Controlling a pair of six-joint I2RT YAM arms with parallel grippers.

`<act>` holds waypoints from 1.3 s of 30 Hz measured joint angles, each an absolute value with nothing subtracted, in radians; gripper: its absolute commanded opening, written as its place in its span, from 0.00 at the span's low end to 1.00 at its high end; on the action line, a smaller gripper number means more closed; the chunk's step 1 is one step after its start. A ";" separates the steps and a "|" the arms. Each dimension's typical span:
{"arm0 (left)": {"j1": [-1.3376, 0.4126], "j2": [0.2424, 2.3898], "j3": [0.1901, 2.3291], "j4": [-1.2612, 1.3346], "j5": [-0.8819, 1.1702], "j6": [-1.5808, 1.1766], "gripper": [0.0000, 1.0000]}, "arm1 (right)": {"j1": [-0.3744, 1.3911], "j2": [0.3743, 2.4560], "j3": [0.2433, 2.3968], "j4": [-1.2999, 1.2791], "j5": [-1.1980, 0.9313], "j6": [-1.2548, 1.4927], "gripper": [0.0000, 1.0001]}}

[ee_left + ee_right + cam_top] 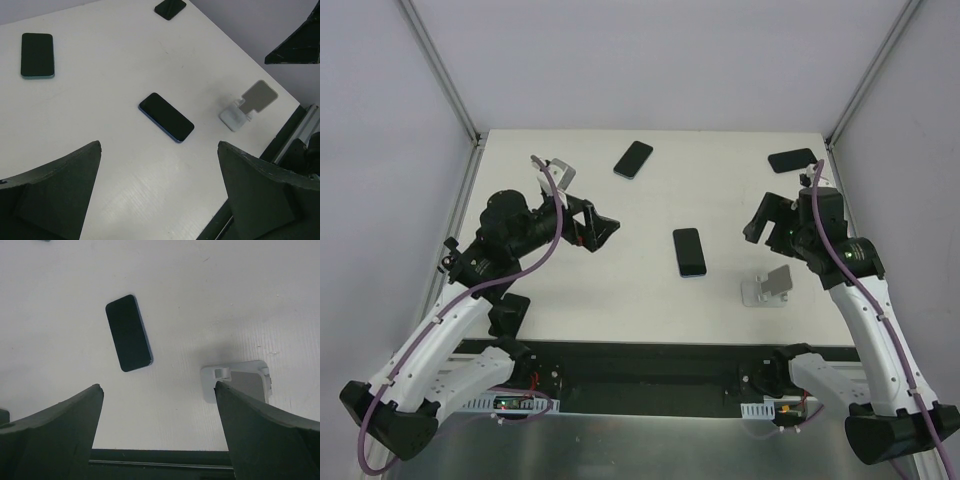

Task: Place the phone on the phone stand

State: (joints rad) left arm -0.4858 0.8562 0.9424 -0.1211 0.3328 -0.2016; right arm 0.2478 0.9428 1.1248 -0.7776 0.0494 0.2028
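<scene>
Seeing my L tool (158, 145) & R tool (159, 386) both spread wide, nothing in them, phone (689, 251) flat on worktop (620, 300), phone stand (768, 288) near it.

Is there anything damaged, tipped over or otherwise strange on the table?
Nothing stands out. The phone stand is upright and empty; the middle phone, the far phone and the far-right phone lie flat and apart.

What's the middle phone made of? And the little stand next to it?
The middle phone looks like smooth black glass on its flat face, with a bluish rim, maybe metal or plastic. The little stand looks pale and matte with a grey plate: plastic or painted metal, I can't tell which.
</scene>
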 measured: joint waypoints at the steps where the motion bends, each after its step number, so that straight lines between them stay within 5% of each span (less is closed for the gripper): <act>1: -0.492 0.863 0.947 -0.124 0.333 -0.202 0.98 | 0.245 0.943 1.117 -0.782 0.056 0.206 0.96; 8: -0.511 0.921 0.959 -0.144 0.345 -0.222 0.96 | 0.133 1.054 1.100 -0.775 0.129 0.263 0.96; 19: -0.532 0.989 0.959 -0.163 0.369 -0.247 0.95 | -0.081 1.724 1.476 -0.609 0.104 0.444 0.99; 24: -0.536 1.024 0.959 -0.165 0.369 -0.247 0.93 | -0.136 1.946 1.651 -0.525 0.100 0.438 0.84; 29: -0.537 1.063 0.968 -0.175 0.394 -0.247 0.93 | -0.177 2.018 1.664 -0.363 0.123 0.422 0.48; 35: -0.537 1.114 0.998 -0.183 0.420 -0.247 0.93 | -0.236 2.149 1.778 -0.202 0.116 0.424 0.42; 39: -0.537 1.140 1.016 -0.202 0.437 -0.246 0.93 | -0.265 2.266 1.887 -0.102 0.115 0.426 0.49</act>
